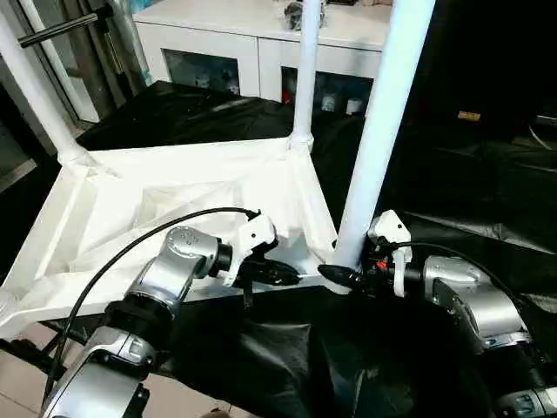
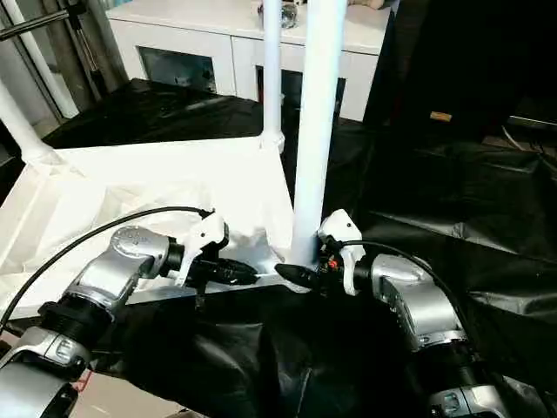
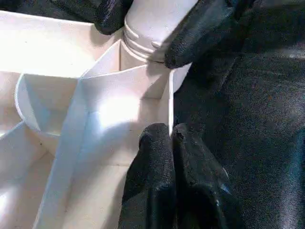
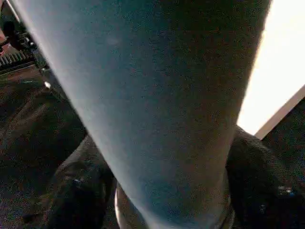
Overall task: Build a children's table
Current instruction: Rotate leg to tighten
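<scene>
Three legs already stand up from the overturned table top (image 1: 218,187) on the black-draped work table (image 1: 452,200), and the step in hand looks like seating the nearest leg (image 1: 379,131) in its corner socket (image 3: 143,52). The right gripper (image 3: 143,28) has a black finger on either side of that leg's base, just above the threaded collar, so it is closed around the leg. The left gripper (image 3: 171,181) has its fingers closed on the top's thin near rim beside the socket, one on either side. To finish well, I judge the leg should be kept upright and square to the socket while it is turned or pressed home, with the left gripper bracing the rim so the light top does not slide or lift.
</scene>
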You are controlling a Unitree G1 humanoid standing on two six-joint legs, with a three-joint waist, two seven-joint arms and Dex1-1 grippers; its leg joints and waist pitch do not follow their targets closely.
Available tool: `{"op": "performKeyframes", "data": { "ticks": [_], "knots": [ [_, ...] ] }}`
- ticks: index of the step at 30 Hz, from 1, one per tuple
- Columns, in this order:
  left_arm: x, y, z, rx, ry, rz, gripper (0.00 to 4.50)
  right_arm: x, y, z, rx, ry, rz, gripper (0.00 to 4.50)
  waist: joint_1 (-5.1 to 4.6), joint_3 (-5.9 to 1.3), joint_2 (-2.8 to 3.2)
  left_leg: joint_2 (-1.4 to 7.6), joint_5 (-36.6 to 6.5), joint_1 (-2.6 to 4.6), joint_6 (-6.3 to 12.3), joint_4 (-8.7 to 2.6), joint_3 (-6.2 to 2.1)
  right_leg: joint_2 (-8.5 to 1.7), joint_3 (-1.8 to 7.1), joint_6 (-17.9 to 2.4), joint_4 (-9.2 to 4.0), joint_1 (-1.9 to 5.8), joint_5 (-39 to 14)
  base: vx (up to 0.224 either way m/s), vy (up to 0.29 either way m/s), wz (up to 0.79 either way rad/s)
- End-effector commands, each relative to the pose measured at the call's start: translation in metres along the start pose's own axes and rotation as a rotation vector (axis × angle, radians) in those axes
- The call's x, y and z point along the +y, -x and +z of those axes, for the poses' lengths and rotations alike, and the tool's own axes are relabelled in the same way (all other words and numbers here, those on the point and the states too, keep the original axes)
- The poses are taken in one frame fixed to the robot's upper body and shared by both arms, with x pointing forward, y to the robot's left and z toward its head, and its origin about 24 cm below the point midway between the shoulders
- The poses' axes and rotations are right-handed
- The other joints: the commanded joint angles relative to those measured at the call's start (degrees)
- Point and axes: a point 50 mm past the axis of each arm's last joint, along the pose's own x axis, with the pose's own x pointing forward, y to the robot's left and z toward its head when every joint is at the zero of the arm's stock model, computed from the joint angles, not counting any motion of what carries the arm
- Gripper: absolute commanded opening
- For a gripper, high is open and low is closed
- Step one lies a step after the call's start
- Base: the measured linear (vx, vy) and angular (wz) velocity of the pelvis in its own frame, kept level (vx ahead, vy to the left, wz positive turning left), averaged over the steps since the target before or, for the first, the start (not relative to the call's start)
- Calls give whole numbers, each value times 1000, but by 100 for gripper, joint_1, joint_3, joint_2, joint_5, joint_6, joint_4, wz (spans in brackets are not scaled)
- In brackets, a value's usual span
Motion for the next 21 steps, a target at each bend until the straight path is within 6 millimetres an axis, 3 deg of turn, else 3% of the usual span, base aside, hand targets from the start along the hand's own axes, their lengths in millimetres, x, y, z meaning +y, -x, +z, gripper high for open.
{"op": "performKeyframes", "data": {
  "ticks": [1,2,3,5,7,9,14,19,21],
  "knots": [
    [-6,-16,15,-52,-42,-27,0,23,-27,-8,15,-35,107,290,10,-307,-44,274,-684,25,374,-355,-81,-518,296,-1347,-404,277,-439,0,0,0],
    [-5,-16,15,-52,-38,-18,0,21,-28,-9,13,-36,77,283,2,-306,-45,273,-671,23,364,-356,-81,-519,299,-1347,-398,270,-424,0,0,0],
    [-4,-17,15,-55,-30,2,0,16,-30,-10,10,-49,11,276,-7,-297,-89,268,-732,25,350,-368,-81,-524,294,-1334,-417,274,-533,0,0,0],
    [-2,-18,15,-56,-19,33,0,11,-34,-12,13,-65,-72,264,-29,-275,-64,266,-874,37,257,-388,-87,-548,305,-1308,-446,243,-891,0,0,0],
    [6,-23,18,-59,11,143,0,2,-43,-18,26,-126,-258,262,-57,-255,-79,262,-1045,60,125,-415,-95,-540,309,-1183,-490,223,-1355,0,0,0],
    [8,-27,19,-68,28,190,0,1,-47,-19,28,-148,-309,261,-74,-241,-71,255,-1228,78,47,-427,-98,-539,310,-1056,-538,217,-1738,0,0,0],
    [12,-40,24,-90,76,297,0,0,-59,-24,44,-209,-440,260,-59,-255,-83,245,-1095,67,52,-425,-92,-532,334,-923,-541,210,-1652,0,0,0],
    [9,-48,26,-93,87,305,0,5,-69,-21,15,-203,-437,260,-35,-251,-64,236,-1124,64,97,-430,-97,-543,335,-855,-562,207,-1731,0,0,0],
    [7,-49,25,-89,81,282,0,5,-69,-17,-24,-229,-418,315,-39,-245,-69,238,-1176,63,111,-443,-101,-537,333,-811,-572,206,-1795,0,0,0]
  ]
}}
